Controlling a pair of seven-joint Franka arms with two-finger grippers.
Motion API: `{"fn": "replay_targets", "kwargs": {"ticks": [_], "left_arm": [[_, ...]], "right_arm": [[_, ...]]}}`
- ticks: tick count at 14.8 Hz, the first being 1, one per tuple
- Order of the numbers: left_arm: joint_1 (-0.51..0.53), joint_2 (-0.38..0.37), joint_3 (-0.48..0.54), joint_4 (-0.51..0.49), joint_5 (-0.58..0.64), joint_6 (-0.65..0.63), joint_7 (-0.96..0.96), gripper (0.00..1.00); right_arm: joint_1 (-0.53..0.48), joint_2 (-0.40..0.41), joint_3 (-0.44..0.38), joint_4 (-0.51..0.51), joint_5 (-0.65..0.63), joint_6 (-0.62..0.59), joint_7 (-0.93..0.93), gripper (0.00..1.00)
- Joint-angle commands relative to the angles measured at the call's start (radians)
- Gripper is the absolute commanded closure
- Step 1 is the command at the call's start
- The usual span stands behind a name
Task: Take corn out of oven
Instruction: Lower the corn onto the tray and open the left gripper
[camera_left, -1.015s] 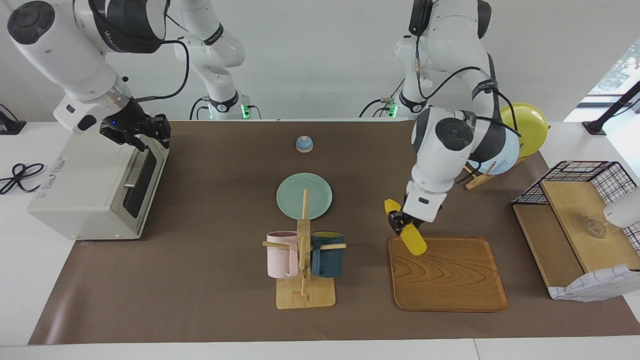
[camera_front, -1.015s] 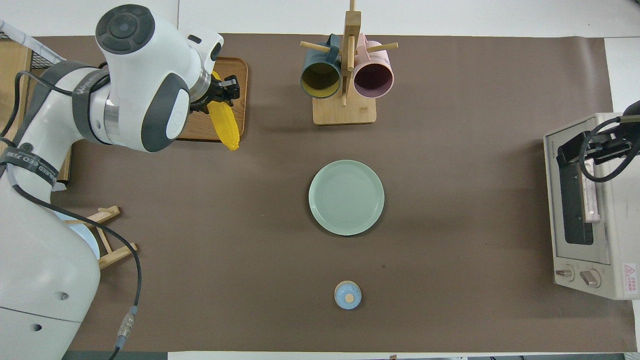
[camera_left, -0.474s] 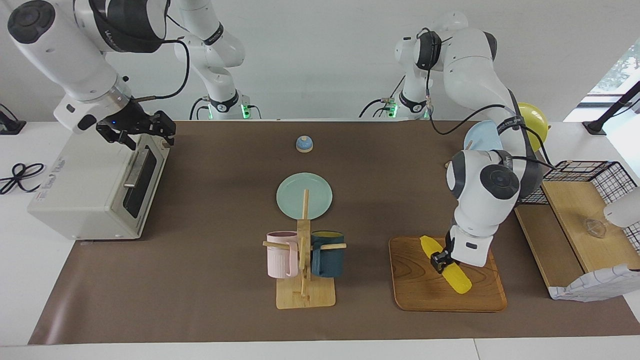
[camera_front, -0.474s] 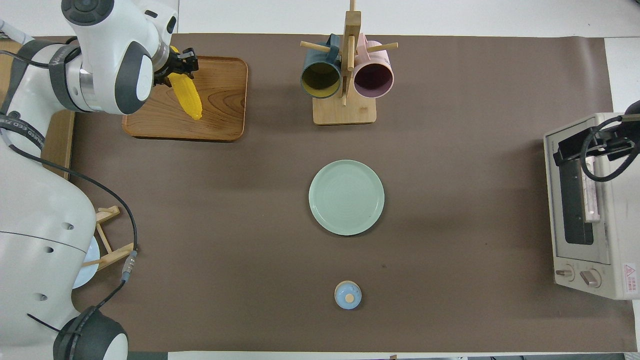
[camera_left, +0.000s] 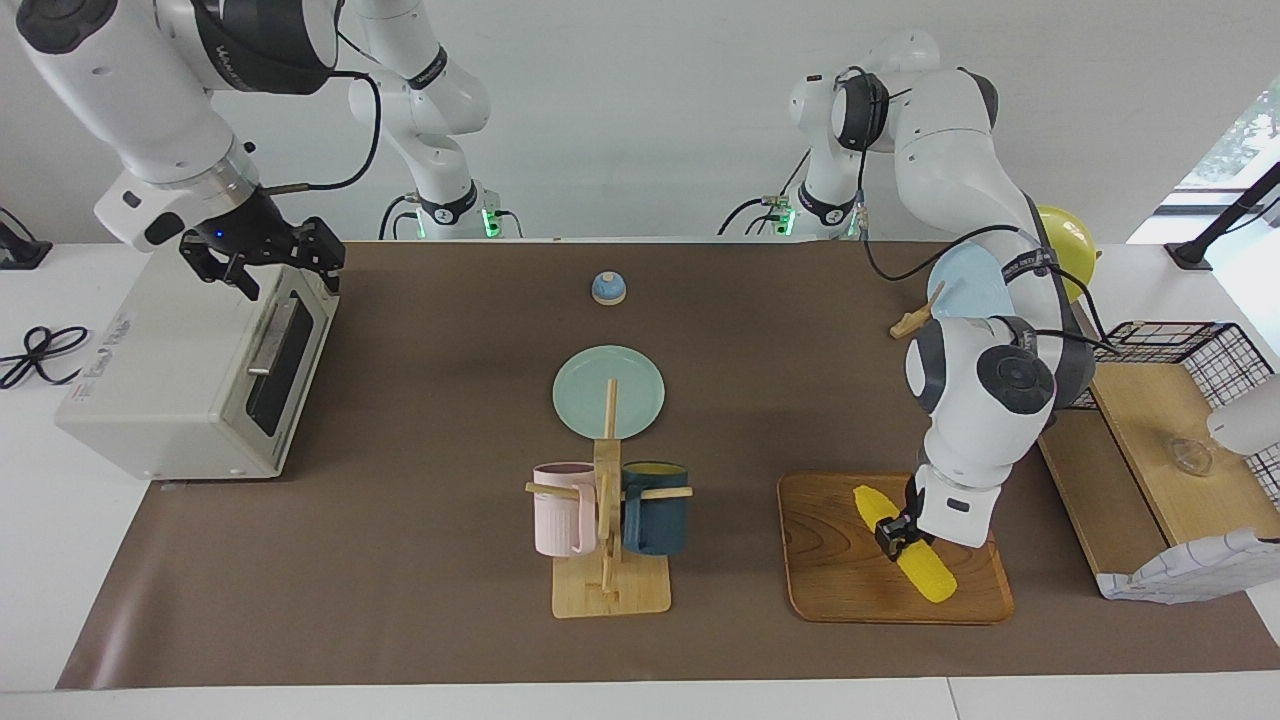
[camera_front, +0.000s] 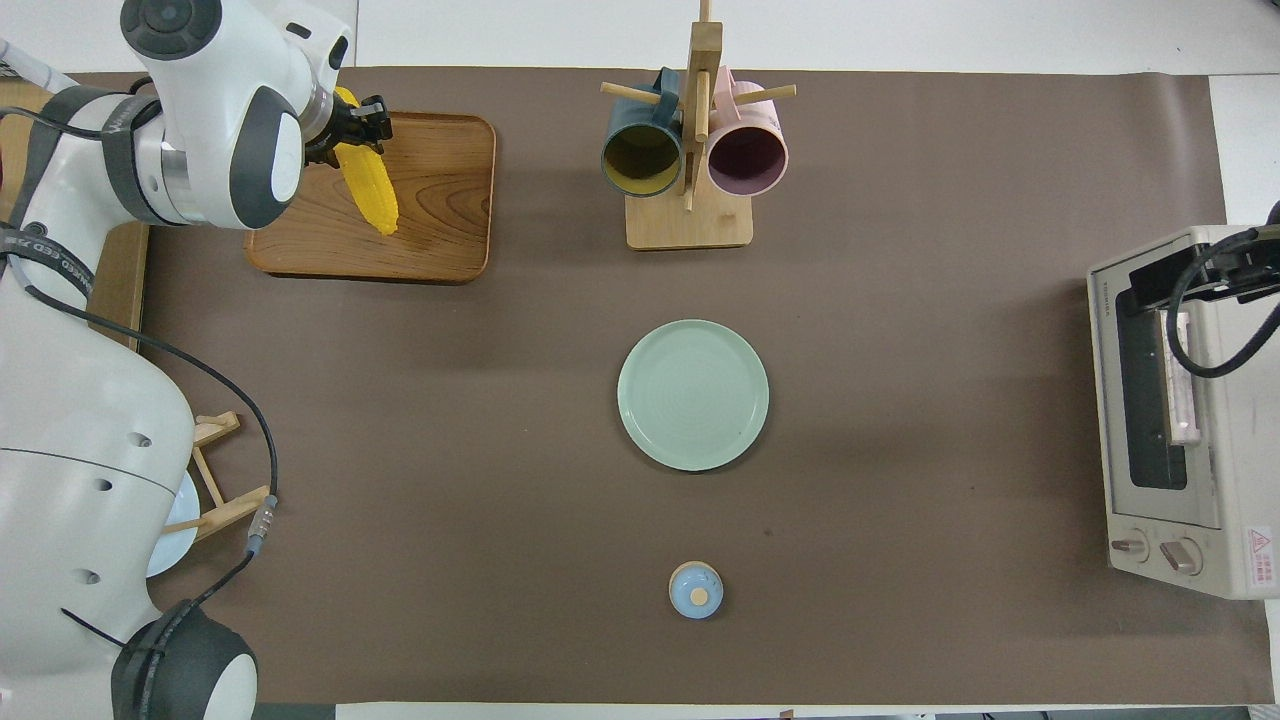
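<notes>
Two-arm scene, facing and overhead views. The left gripper (camera_left: 898, 531) is down at the wooden tray (camera_left: 840, 570), its jaws pinching the corn (camera_left: 908, 553) near the cob's middle. The corn lies slanted across the tray, its thicker end farther from the robots and its tip pointing toward them; in the overhead view the corn (camera_front: 368, 180) crosses the part of the wooden tray (camera_front: 440, 220) toward the left arm's end of the worktop, under the left gripper (camera_front: 352, 122). Whether the cob rests on the wood or hangs just above it cannot be told.

The right gripper (camera_left: 262, 262) is over the top front edge of the oven (camera_left: 160, 370), above the door, with its jaws spread and nothing between them. The oven (camera_front: 1170, 420) stands at the right arm's end of the worktop, its dark glass door shut and its bar handle visible.

Between tray and oven stand a mug rack (camera_left: 608, 530) carrying a pink mug (camera_left: 560, 510) and a dark blue mug (camera_left: 658, 510), a pale green plate (camera_left: 575, 390) nearer to the robots than the rack, and a small blue knobbed lid (camera_left: 608, 288) nearer again.
</notes>
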Motion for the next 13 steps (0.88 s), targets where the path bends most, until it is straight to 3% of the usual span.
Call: {"fn": "replay_targets", "kwargs": {"ticks": [1, 7, 8, 10, 13], "left_arm": [[0.001, 0.069, -0.015, 0.031, 0.015, 0.048, 0.042, 1.00], [0.009, 0.066, -0.021, 0.033, 0.007, 0.024, 0.130, 1.00], [0.007, 0.063, -0.021, 0.030, 0.006, 0.018, 0.128, 0.01], [0.009, 0.034, -0.021, 0.021, 0.002, 0.004, 0.130, 0.00], [0.000, -0.073, -0.019, -0.056, -0.008, -0.060, 0.131, 0.00]], "right_arm": [[0.009, -0.036, -0.001, -0.043, -0.022, 0.007, 0.017, 0.00], [0.064, -0.069, -0.010, -0.048, -0.017, 0.004, 0.047, 0.00], [0.068, -0.069, -0.019, -0.054, -0.008, 0.009, 0.052, 0.00], [0.070, -0.062, -0.027, -0.049, -0.007, 0.016, 0.069, 0.00], [0.067, -0.056, -0.033, -0.043, -0.002, 0.016, 0.075, 0.00]]}}
